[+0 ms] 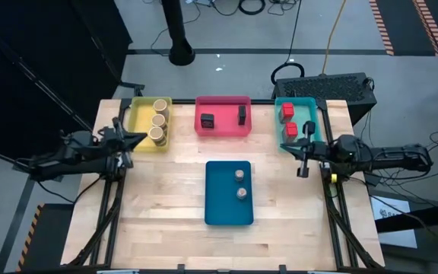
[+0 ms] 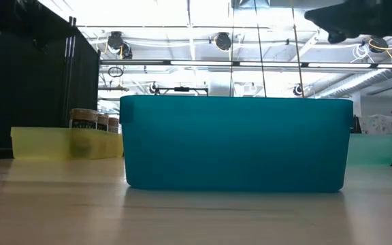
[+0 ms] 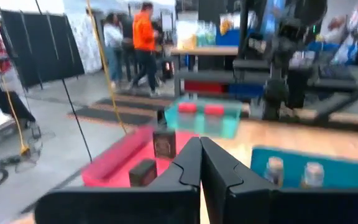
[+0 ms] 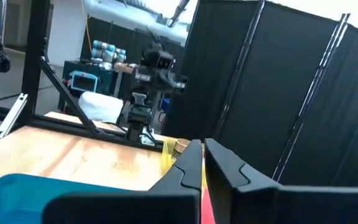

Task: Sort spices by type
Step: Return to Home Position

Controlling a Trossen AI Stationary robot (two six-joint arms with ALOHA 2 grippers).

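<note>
On the surface [image 1: 166, 221]: yellow tray [image 1: 139, 114], red tray [image 1: 225, 114], green tray [image 1: 310, 108], blue tray [image 1: 223, 209], one per type. Left tool [image 3: 199, 142] and right tool [image 4: 199, 146] pinched narrow, empty, moving at opposite edges. Inside, respectively: tan jars [image 1: 158, 120], dark boxes [image 1: 207, 120], red boxes [image 1: 287, 113], grey jars [image 1: 240, 176].

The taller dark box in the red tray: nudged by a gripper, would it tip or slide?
Probably tips rather than slides: the taller dark box stands upright on a narrow footprint in the red tray. Flat faces suggest it would not roll once down. It stands apart from the lower dark box, so nothing would brace it.
</note>
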